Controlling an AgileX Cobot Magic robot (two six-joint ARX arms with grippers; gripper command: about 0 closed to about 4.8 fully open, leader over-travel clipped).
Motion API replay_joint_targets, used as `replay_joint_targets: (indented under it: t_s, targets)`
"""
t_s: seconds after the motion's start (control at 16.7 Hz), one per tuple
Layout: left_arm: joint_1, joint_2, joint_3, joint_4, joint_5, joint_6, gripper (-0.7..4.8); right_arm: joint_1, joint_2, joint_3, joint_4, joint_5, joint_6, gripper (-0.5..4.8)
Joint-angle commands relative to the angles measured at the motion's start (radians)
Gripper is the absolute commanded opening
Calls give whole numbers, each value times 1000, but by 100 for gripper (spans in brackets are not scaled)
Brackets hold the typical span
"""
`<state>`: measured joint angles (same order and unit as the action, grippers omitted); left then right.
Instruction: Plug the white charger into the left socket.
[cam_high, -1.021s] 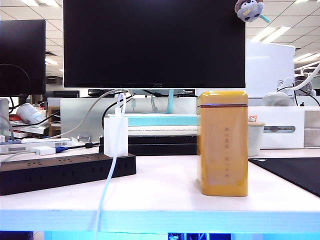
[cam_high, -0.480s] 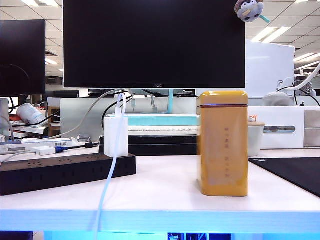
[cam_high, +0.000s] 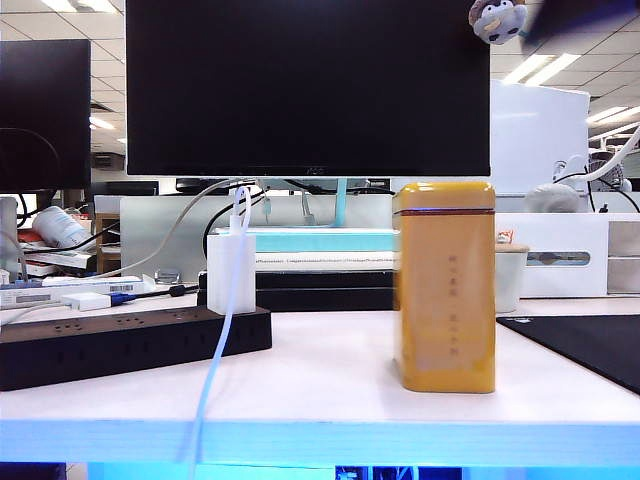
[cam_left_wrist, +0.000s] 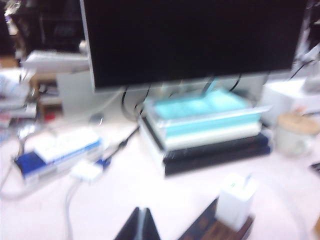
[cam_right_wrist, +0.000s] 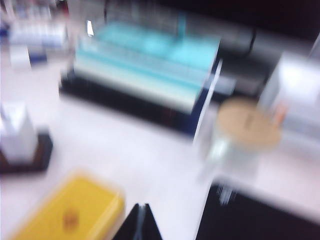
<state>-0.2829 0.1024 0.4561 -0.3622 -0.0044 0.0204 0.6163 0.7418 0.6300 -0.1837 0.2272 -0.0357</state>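
The white charger (cam_high: 231, 272) stands upright at the right end of the black power strip (cam_high: 130, 343), seated in the end outlet there, its thin white cable (cam_high: 212, 385) looping up and then trailing down over the table's front edge (cam_high: 320, 440). The left gripper (cam_left_wrist: 142, 223) shows only as dark fingertips pressed together, holding nothing; the charger (cam_left_wrist: 237, 201) lies ahead of it and to one side, well apart, with bare white tabletop between. The strip's left socket cannot be made out in the blurred wrist view. The right gripper (cam_right_wrist: 141, 222) is likewise pinched shut and empty, hanging over open tabletop; just beside its tips is the lid of the yellow tin (cam_right_wrist: 72, 212), and the edge of a black mat (cam_right_wrist: 255, 220) lies on the other side. Farther ahead of both grippers sits the stack of books (cam_high: 320, 265) under the monitor (cam_high: 308, 85), closing off the back. In the exterior view neither gripper is clearly visible.
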Motion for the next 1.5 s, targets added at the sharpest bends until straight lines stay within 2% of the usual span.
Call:
replay_joint_targets:
  t_s: [0.06, 0.36, 0.84, 1.14, 1.5]
  targets:
    - [-1, 1, -80, 32, 5, -7, -4, 0, -10, -76, 17, -8, 60, -5]
    - [-1, 0, -267, 158, 5, -60, -4, 0, -10, -254, 95, -1, 63, -5]
    - [-1, 0, -438, 294, 0, -27, -4, 0, -10, -467, 278, 3, 62, -5]
    - [-1, 0, -446, 282, -21, 59, -3, 0, -9, -577, 375, 3, 62, -5]
    - [-1, 0, -446, 274, -14, 50, -1, 0, -9, -600, 401, 39, 62, 3]
